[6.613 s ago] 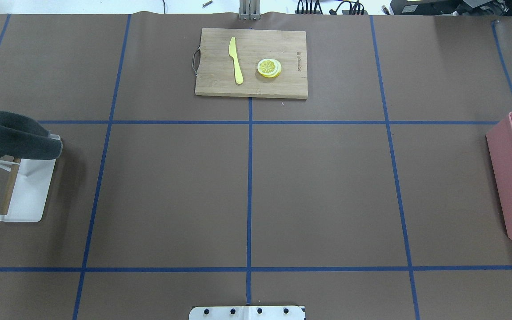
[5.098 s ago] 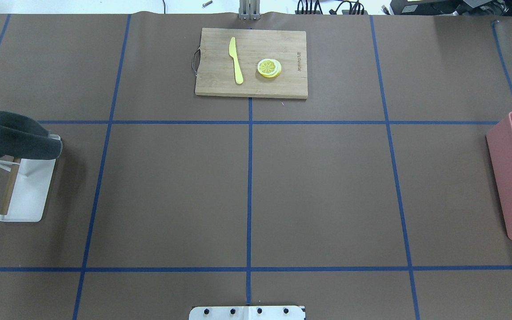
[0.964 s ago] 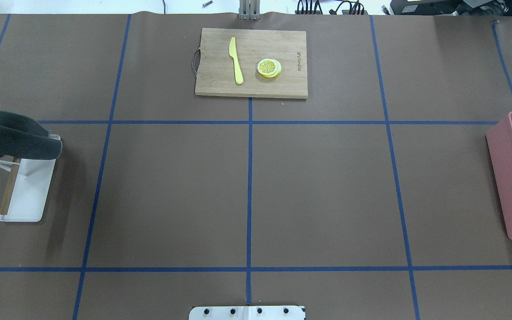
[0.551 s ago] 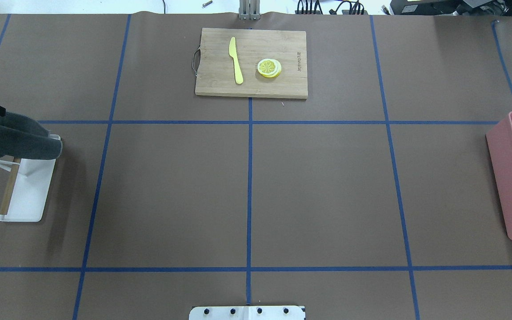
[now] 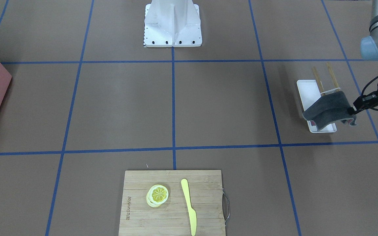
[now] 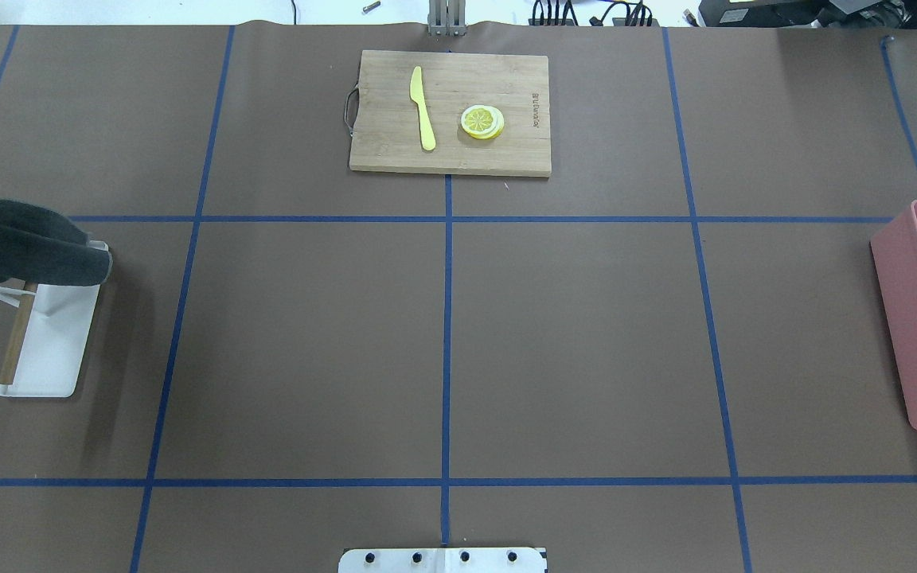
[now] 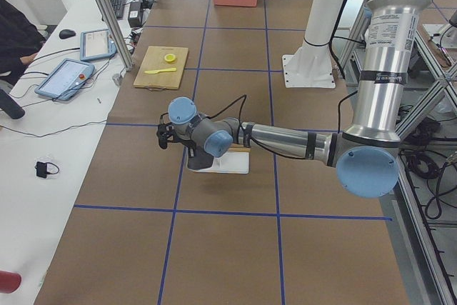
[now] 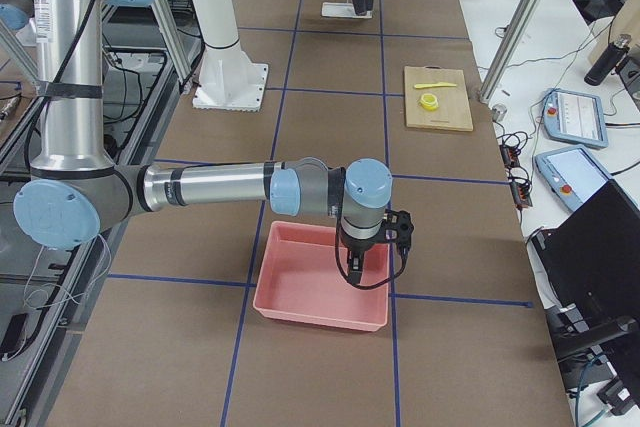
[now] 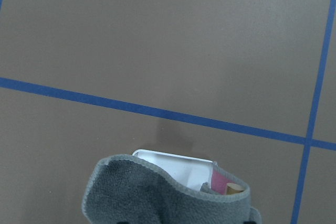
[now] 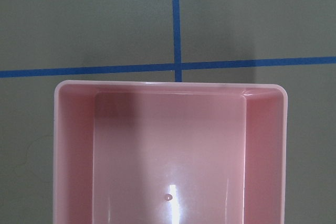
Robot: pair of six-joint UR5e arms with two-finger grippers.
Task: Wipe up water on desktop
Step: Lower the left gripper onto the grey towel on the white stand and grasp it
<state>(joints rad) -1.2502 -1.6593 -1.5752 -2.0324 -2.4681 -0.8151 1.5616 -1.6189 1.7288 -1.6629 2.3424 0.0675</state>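
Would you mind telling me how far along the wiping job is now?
Nothing looks wiped yet. In hand: the left gripper is at the edge of the grey cloth, which hangs on its rack; whether it grips I cannot tell. The right gripper hangs over the pink bin. Left: lifting the cloth off and wiping the desktop, where I can see no water.

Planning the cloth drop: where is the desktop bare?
Bare: both middle desktop rectangles, bordered by the cutting board, robot base, towel rack and pink bin. Crowded: the rack, where the left gripper is at the grey cloth.
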